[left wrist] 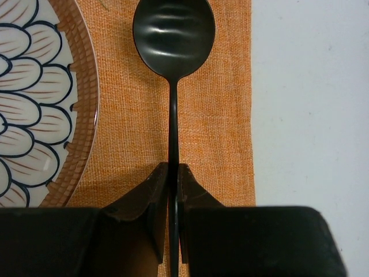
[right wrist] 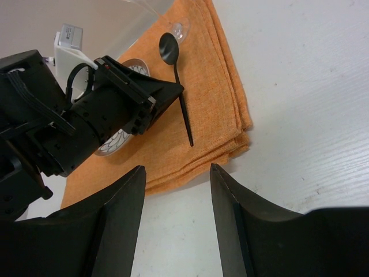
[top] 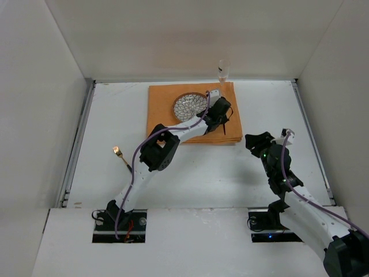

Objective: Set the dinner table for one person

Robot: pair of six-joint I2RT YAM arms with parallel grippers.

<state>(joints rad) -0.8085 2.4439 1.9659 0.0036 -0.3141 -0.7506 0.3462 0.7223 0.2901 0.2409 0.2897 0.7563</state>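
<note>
The worktop is big, flat and white, and it lies under everything here. On its far middle part lies an orange placemat. It is woven cloth, a bit rough, folded into layers.

Far off to the left of the placemat, a fork lies on the bare worktop. Its top end is shiny gold.

On the placemat sits a round plate. It is smooth and white, with blue petal shapes all over it and a brown ring at the edge.

Just right of the plate, over the placemat, is a black spoon. It has a thin stick handle and a dull, oval bowl. My left gripper is squeezed tight on that thin handle, one finger on each side. The bowl points away from me, toward the far edge of the placemat. I cannot tell if the spoon touches the cloth.

At the far right corner of the placemat stands a clear glass, tall and upright.

My right gripper is to the right of the placemat's near corner, above the bare worktop. Its two dark fingers are apart, and there is nothing between them.
</note>
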